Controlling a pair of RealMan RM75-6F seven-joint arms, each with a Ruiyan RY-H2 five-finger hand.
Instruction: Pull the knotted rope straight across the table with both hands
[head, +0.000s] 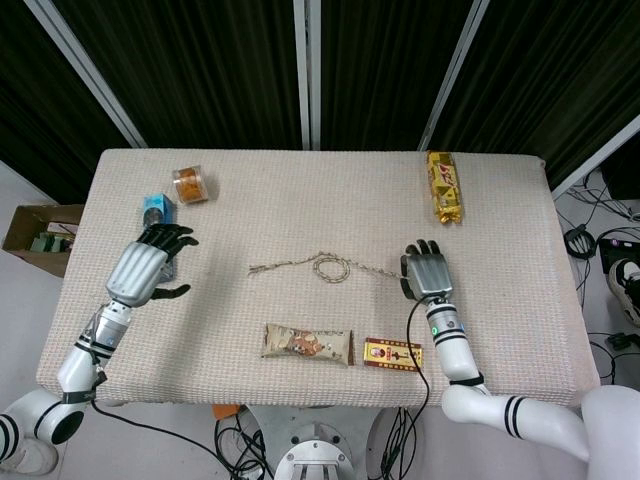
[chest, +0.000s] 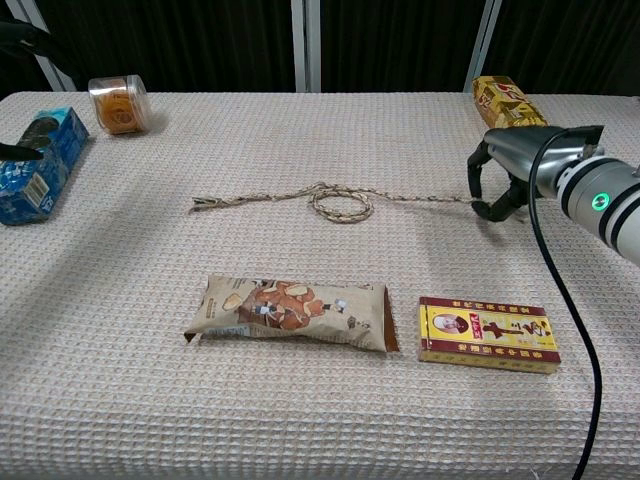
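The knotted rope (head: 328, 266) lies across the middle of the table, with a loose loop (chest: 340, 205) at its centre and a frayed left end (chest: 203, 204) lying free. My right hand (head: 427, 272) sits at the rope's right end, fingers curled down, and holds that end (chest: 468, 201) against the cloth; the stretch from loop to hand runs nearly straight. My left hand (head: 150, 270) hovers over the table's left side with its fingers apart and nothing in it, well left of the rope's free end.
A blue box (head: 157, 212) and an orange jar (head: 190, 184) stand just beyond my left hand. A yellow packet (head: 444, 187) lies at the back right. A snack bag (chest: 292, 312) and a red-and-yellow box (chest: 487, 333) lie in front of the rope.
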